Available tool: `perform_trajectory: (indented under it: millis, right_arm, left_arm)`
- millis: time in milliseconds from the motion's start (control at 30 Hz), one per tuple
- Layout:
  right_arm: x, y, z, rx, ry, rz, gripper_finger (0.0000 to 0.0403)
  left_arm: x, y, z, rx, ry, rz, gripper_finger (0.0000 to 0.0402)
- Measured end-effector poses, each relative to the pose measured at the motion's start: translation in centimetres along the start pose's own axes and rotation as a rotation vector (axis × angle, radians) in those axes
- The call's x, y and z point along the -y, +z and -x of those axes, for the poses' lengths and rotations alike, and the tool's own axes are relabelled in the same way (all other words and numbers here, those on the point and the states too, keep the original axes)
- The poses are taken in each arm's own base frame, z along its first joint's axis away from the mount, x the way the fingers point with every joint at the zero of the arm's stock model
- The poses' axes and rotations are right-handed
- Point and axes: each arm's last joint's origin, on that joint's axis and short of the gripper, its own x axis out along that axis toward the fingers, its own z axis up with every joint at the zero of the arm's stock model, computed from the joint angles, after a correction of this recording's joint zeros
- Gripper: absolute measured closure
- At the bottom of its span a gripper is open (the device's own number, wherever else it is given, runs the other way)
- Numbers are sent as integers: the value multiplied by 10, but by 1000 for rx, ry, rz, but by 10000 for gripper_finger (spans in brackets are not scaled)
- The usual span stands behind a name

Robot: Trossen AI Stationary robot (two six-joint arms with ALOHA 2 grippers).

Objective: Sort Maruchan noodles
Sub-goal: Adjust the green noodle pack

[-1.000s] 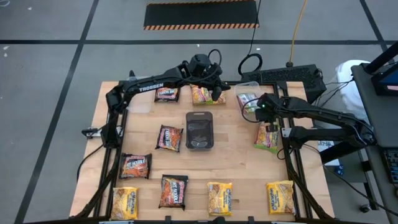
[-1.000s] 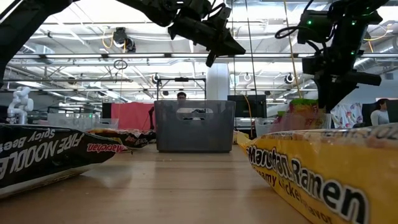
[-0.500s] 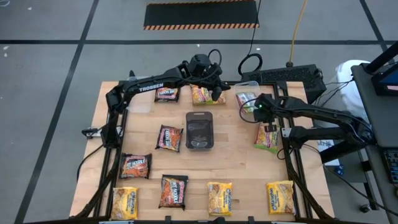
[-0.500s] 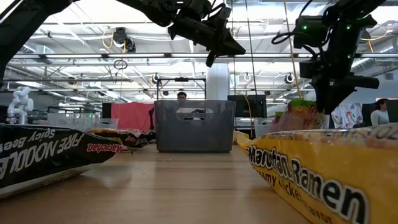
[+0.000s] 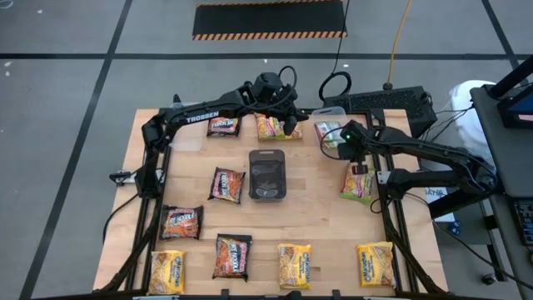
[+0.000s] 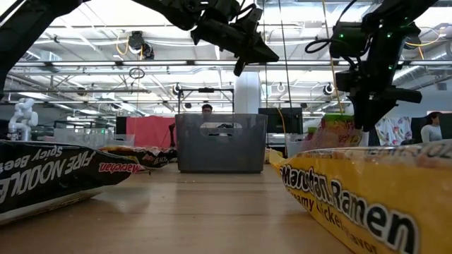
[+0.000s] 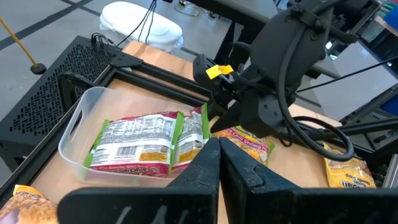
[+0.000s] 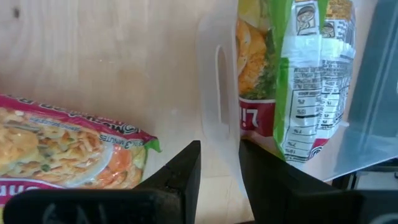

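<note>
Both pairs of jaws differ: the right gripper [image 8: 217, 168] stands spread with nothing between its fingers, poised just above the near rim of a clear tub [image 8: 214, 81] at the table's [image 5: 321, 221] far right, while the left gripper [image 7: 217, 163] has its fingers pressed together and empty, hanging over the far edge near a yellow packet [image 5: 270, 127]. Nearest the front edge lie four Maruchan noodles in a row: a yellow one [image 5: 166, 271], a dark one [image 5: 232, 255], and two more yellow ones [image 5: 294, 265] [image 5: 375, 264]. Farther in, a dark packet [image 5: 181, 222] and another [image 5: 226, 184] sit left of the dark grey tray [image 5: 267, 174] in the middle, and a green-edged packet [image 5: 356, 184] lies flat on the right, beside the right arm. At the far side, a dark packet [image 5: 223, 125] lies under the left arm, and the clear tub holds green-edged packets [image 7: 149, 146], one lying flat and one propped on edge against it.
</note>
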Motion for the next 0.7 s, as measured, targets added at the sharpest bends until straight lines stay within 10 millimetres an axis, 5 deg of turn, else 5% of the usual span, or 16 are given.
perform_trajectory:
  millis: [700]
  right_arm:
    - [5,-6,-23,-7,33,-14,301]
  left_arm:
    - [0,0,0,0,0,5,396]
